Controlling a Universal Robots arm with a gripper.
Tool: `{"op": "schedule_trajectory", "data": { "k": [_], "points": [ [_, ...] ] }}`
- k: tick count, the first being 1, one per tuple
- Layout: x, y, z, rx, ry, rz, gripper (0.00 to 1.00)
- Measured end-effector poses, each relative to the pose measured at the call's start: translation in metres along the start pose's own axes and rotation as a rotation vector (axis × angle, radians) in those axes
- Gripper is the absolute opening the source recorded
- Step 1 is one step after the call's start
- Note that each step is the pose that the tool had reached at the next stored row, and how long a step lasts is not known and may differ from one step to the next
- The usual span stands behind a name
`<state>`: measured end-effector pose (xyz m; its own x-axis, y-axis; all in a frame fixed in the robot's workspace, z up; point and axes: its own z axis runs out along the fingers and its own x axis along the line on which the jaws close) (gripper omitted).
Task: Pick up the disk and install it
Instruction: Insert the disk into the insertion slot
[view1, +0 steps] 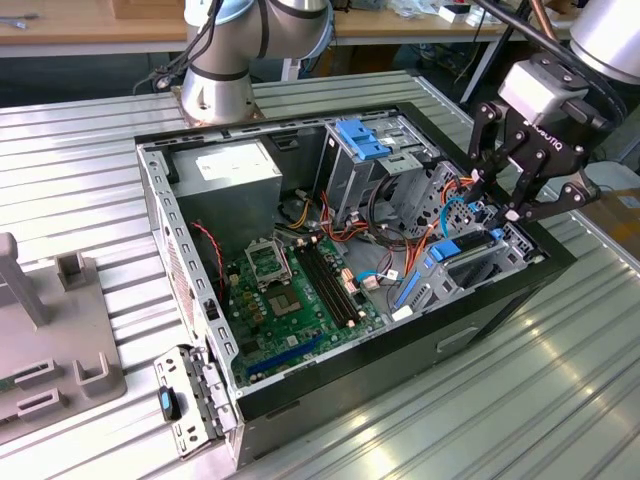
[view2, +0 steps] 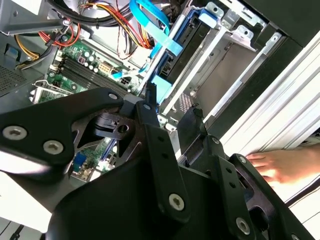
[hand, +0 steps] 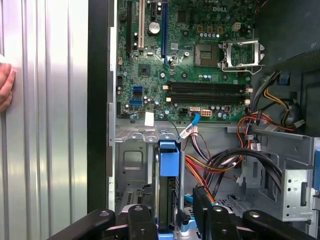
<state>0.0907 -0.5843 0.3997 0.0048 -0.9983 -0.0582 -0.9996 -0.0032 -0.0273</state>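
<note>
The disk (view1: 468, 248), a dark slab between bright blue rails, sits edge-up in the drive cage at the exterior view's right end of the open computer case (view1: 190, 260). In both wrist views the disk (hand: 168, 197) (view2: 187, 50) runs down into the cage. My gripper (view1: 497, 200) hovers just above its near end. The black fingers (hand: 200, 210) straddle the blue rail end with a gap on one side, so the gripper (hand: 175, 215) (view2: 172, 102) is open and holds nothing.
A person's hand (view2: 280, 165) (hand: 5, 87) rests on the ribbed metal table beside the case. Orange and black cables (hand: 220, 165) crowd the cage. A blue latch piece (view1: 362, 138) tops another cage. The motherboard (view1: 290, 300) lies inside; the arm's base (view1: 215, 90) stands behind.
</note>
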Motion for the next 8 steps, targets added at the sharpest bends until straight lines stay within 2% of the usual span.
{"op": "schedule_trajectory", "data": {
  "k": [2, 8],
  "points": [
    [0.0000, -0.0045, 0.0001, 0.0000, 0.0001, 0.000, 0.44],
    [0.0000, -0.0057, 0.0002, 0.0000, 0.0000, 0.000, 0.44]
  ]
}}
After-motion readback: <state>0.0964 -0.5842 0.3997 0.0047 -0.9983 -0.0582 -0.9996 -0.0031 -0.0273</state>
